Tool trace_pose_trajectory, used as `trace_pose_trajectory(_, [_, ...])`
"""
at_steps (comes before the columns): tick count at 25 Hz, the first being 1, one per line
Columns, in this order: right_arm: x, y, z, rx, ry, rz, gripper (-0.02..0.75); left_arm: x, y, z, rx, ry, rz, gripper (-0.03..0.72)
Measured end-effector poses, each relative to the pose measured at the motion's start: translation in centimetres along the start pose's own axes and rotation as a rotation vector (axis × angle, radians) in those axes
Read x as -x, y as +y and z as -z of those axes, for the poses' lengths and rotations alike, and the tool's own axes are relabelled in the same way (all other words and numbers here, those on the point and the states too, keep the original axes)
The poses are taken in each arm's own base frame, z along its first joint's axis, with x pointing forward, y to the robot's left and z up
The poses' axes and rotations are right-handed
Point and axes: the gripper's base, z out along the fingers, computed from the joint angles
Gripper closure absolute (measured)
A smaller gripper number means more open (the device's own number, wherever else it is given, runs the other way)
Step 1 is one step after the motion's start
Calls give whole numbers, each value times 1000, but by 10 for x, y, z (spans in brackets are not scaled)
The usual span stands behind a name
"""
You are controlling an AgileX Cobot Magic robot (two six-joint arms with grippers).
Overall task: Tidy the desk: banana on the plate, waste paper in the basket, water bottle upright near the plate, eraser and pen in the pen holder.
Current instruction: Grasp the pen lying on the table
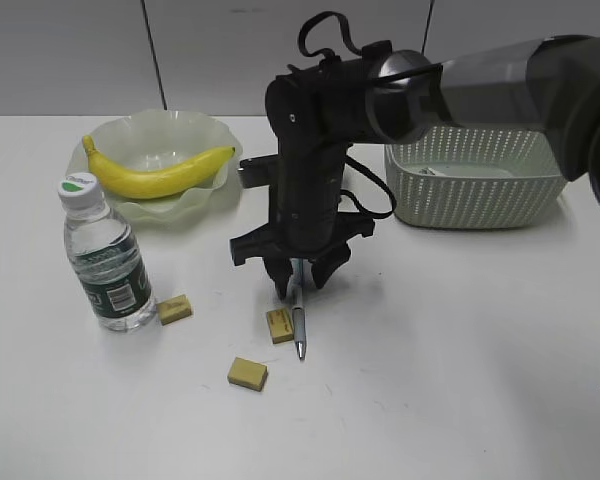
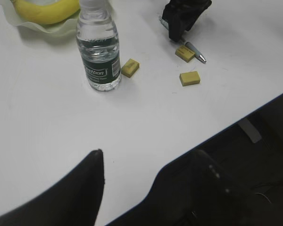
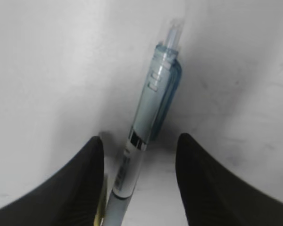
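Pen [image 1: 299,325], lying on the worktop [image 1: 460,380] at frame centre, is straddled by the right pincer [image 1: 300,282], jaws apart and not yet gripping; left pincer [image 2: 146,174] is held open, empty, lower frame.

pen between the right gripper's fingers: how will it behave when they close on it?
The pen looks like a smooth, round, rigid plastic barrel, so it may roll or squirt sideways on the desk. Its clip could limit rolling. It is thin and lies flat, so the right gripper probably needs to pinch low; an eraser beside it might get nudged.
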Motion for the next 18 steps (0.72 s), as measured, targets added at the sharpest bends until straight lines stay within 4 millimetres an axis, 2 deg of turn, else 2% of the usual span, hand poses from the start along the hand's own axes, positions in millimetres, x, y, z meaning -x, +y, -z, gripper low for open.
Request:
trace_pose_trajectory(6, [0,-2,-9,-20,13,9,379,0,0,0,0,0,0,253])
trace_pose_trajectory(8, [0,-2,-9,-27,22,21,458,0,0,0,0,0,0,253])
trace_pose_trajectory(10, [-1,-2,-9,-26,32,41,596,0,0,0,0,0,0,253])
trace_pose_trajectory(11, [-1,-2,-9,-26,36,57,629,0,0,0,0,0,0,253])
trace_pose_trajectory(13, [-2,-3,-7,-29,46,84,626,0,0,0,0,0,0,253])
trace_pose_trajectory(15, [-3,-3,4,-33,41,101,626,0,0,0,0,0,0,253])
trace_pose_trajectory(18, [0,-2,41,-32,-40,126,626,0,0,0,0,0,0,253])
